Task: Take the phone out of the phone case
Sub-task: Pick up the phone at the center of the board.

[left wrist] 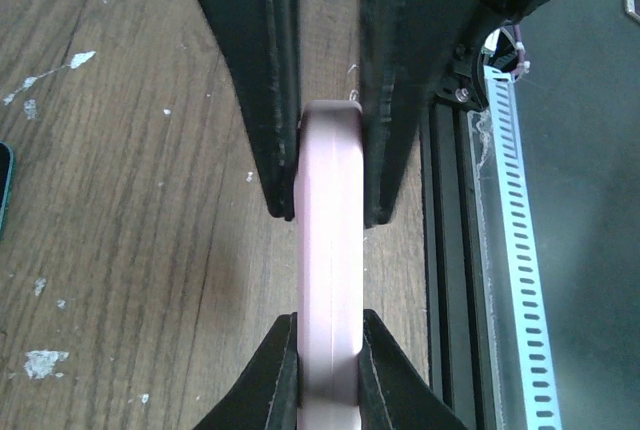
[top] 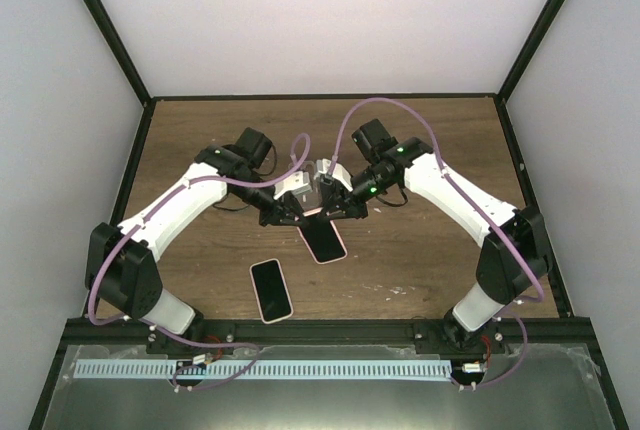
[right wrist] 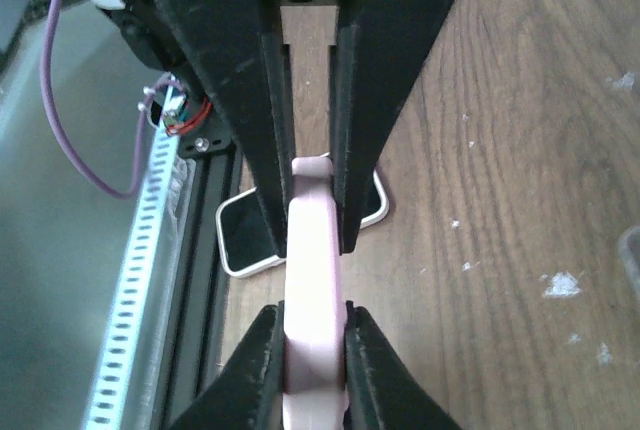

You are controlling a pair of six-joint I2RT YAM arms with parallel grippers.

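The pink phone case [top: 323, 238] is held off the wooden table between both grippers, its dark face up. A phone sits inside it. My left gripper [top: 290, 214] is shut on the case's left side, and my right gripper [top: 342, 210] is shut on its right side. In the left wrist view my fingertips pinch the pink edge [left wrist: 328, 280] at the gripper [left wrist: 328, 355], with the other arm's fingers clamped further along. The right wrist view shows the same pink edge [right wrist: 315, 270] in the gripper [right wrist: 315, 350]. A phone-shaped slab [top: 270, 290] with a black face and pale rim lies flat on the table, also showing in the right wrist view [right wrist: 245, 235].
The perforated metal rail [top: 260, 370] and black frame bar [top: 320, 328] run along the near table edge. Black frame posts [top: 105, 25] stand at the back corners. Purple cables [top: 350, 120] loop above the arms.
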